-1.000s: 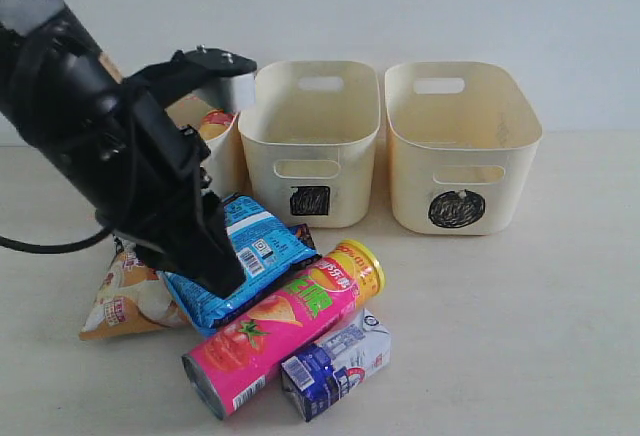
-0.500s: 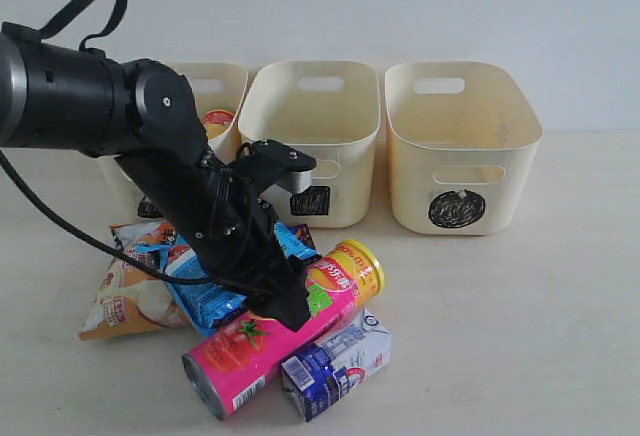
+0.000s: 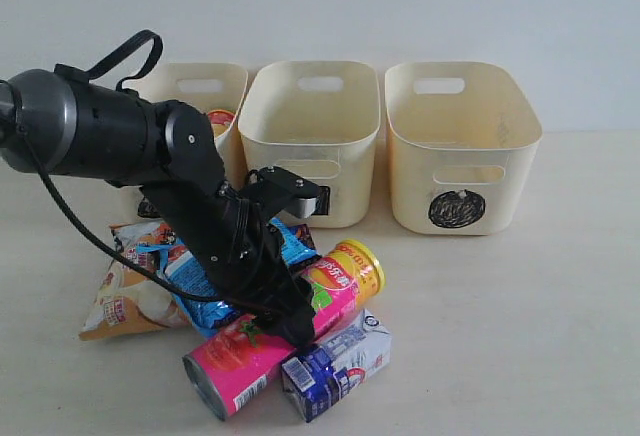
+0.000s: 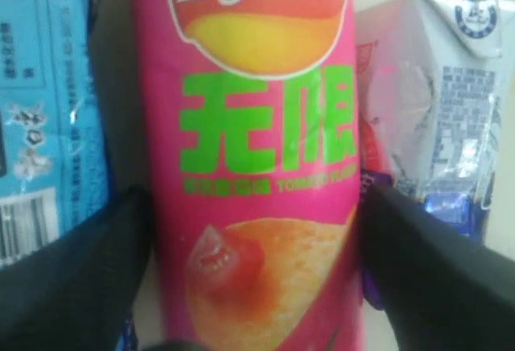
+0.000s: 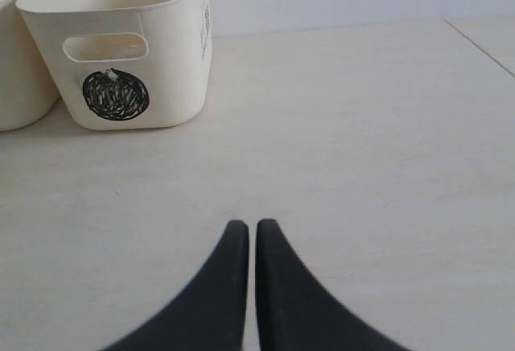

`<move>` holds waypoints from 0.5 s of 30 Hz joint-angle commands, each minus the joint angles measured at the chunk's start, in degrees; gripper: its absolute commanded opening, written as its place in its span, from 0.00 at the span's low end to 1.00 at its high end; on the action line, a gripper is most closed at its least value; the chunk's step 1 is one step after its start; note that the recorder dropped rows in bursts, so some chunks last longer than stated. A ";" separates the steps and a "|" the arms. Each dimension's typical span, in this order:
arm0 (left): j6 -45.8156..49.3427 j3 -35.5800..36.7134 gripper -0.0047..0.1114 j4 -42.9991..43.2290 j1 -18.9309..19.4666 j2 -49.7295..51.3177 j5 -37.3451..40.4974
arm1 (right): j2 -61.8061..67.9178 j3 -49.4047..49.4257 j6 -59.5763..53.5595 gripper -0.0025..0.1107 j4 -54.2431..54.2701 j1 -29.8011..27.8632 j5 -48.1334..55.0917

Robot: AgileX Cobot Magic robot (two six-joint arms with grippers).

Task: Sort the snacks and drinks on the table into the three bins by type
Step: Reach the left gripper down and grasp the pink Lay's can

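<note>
**Exterior view.** The pink chip tube (image 3: pixel 232 356) is lying on its side on the table (image 3: pixel 520 336), low and left of centre. Its long axis is running diagonally from lower left up to its yellow-rimmed end near centre. The left gripper (image 3: pixel 292 324) is coming down onto the tube's middle, directly above it. The blue-and-white carton (image 3: pixel 335 361) is lying against the tube's lower right side. The blue packet (image 3: pixel 190 274) and the orange-and-white packet (image 3: pixel 125 301) are lying at its upper left. Three bins are standing across the back, the circle bin (image 3: pixel 465 146) at the right. The right arm is not showing here.

**Left wrist view.** The pink chip tube (image 4: pixel 257 166) is filling the frame lengthwise. The left gripper (image 4: pixel 253 206) is standing spread open, one finger (image 4: pixel 72 286) on the blue packet's (image 4: pixel 44 101) side and the other on the carton's (image 4: pixel 434 85) side. The fingers are crossing the tube's long axis squarely and lying close against it. No squeeze is showing. The carton is crowding that finger.

**Right wrist view.** The right gripper (image 5: pixel 252 238) is shut and empty, hovering over bare table (image 5: pixel 362 166), with the circle bin (image 5: pixel 121 37) well off.

**Judgement.** The left arm is the nearer one, and the coming move is turning on closing across the tube's width.
</note>
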 commanded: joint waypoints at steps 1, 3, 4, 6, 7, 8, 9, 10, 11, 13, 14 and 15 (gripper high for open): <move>-0.52 0.23 0.62 -0.38 -0.48 1.70 -0.24 | -0.31 0.28 -0.09 0.03 -0.44 0.16 -0.25; -0.52 0.23 0.62 -0.96 -0.48 2.40 -0.24 | -0.31 0.28 -0.09 0.03 -0.44 0.16 -0.25; -0.52 0.23 0.62 -0.98 -0.48 2.78 -0.24 | -0.31 0.28 -0.09 0.03 -0.44 0.16 -0.25; -0.52 0.23 0.61 -1.42 -0.48 3.54 0.21 | -0.31 0.28 -0.09 0.03 -0.44 0.16 -0.25; -0.52 0.23 0.60 -1.42 -0.48 3.80 0.19 | -0.31 0.28 -0.09 0.03 -0.44 0.16 -0.25; -0.52 0.23 0.55 -1.42 -0.48 3.94 0.37 | -0.31 0.28 -0.09 0.03 -0.44 0.16 -0.25; -0.52 0.23 0.51 -1.42 -0.48 3.94 0.49 | -0.31 0.28 -0.09 0.03 -0.44 0.16 -0.25; -0.52 0.23 0.45 -1.42 -0.48 3.94 0.51 | -0.31 0.28 -0.09 0.03 -0.44 0.16 -0.25; -0.52 0.09 0.39 -1.42 -0.48 3.81 0.88 | -0.31 0.28 -0.09 0.03 -0.44 0.16 -0.25; -0.52 -0.51 0.21 -1.42 -0.48 3.57 2.70 | -0.31 0.28 -0.09 0.03 -0.44 0.16 -0.25; -0.52 -1.06 0.11 -1.42 -0.48 3.43 3.54 | -0.31 0.28 -0.09 0.03 -0.44 0.16 -0.25; -0.52 -1.50 0.08 -1.42 -0.48 3.29 4.63 | -0.31 0.28 -0.09 0.03 -0.44 0.16 -0.25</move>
